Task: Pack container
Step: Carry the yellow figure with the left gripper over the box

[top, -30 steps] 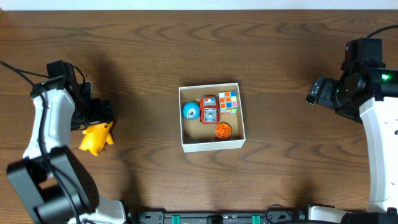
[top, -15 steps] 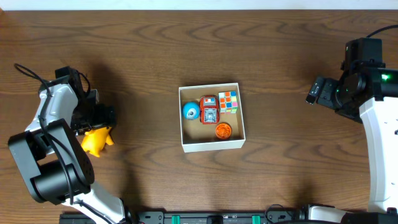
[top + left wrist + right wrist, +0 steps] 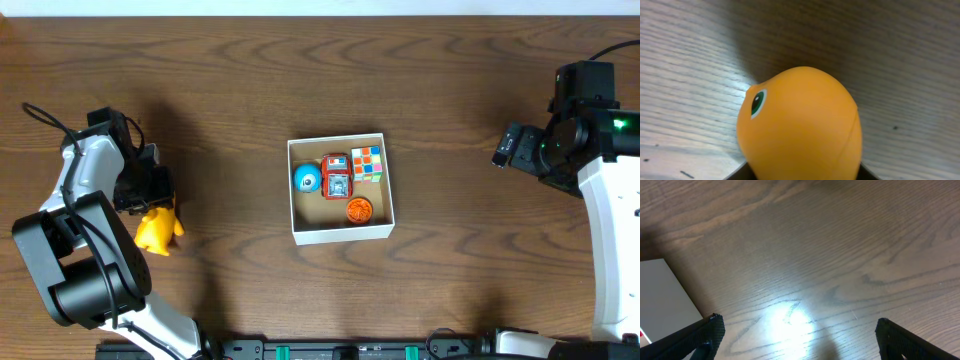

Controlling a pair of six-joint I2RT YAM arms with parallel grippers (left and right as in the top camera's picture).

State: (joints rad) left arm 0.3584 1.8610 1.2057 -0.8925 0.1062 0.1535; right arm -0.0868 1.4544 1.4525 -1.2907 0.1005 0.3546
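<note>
1. My left fingers (image 3: 152, 187) are at the yellow toy (image 3: 158, 230), near the left edge of the surface (image 3: 240, 100). Clamped or not, I can't tell.
2. My right fingers (image 3: 707, 331) are apart, near the right edge.
3. The container (image 3: 340, 234) sits mid-surface.

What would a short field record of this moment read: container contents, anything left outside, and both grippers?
container: white walls, open top, mid-table
inside: blue ball, red toy, multicoloured cube, orange round toy
outside: yellow toy lying on the table at far left
left gripper: right at the yellow toy, which fills its wrist view; grip cannot be told
right gripper: open, nothing between the fingers, over bare table right of the container
packing: yellow toy not yet in
</note>
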